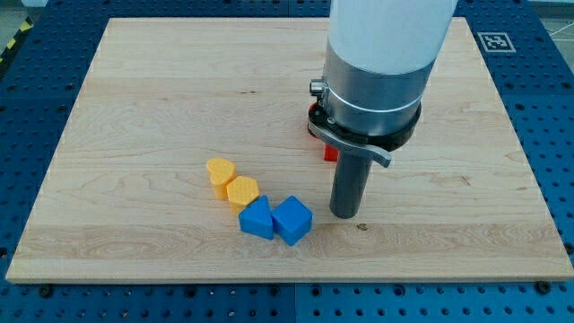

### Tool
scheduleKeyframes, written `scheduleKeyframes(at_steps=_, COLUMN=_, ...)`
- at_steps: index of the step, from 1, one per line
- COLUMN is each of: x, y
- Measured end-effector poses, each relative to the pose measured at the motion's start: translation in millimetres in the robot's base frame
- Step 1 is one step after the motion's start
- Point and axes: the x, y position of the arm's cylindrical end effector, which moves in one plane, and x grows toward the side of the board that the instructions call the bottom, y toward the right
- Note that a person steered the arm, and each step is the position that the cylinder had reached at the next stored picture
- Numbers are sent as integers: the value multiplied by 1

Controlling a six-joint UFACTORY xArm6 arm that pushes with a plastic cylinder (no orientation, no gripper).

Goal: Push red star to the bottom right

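No claw, my tip (pixel 344 215) on wooden board (pixel 134 108), beside blue cube (pixel 291 220), blue pegboard (pixel 36 81) around.

The wooden board (pixel 134 108) carries, toward its bottom edge, a yellow heart (pixel 219 173), yellow hexagon (pixel 242 192), blue block (pixel 256 218), and blue cube (pixel 292 220).

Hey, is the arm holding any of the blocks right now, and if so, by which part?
Nothing is held. My tip rests on the board just right of the blue cube, not touching it. A red block shows partly behind the rod.
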Motion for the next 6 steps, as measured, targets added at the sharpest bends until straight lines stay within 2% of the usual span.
scheduleKeyframes(at_steps=4, x=0, y=-2)
scheduleKeyframes(at_steps=5, x=-20, y=-13)
scheduleKeyframes(at_steps=6, x=-74, y=-45)
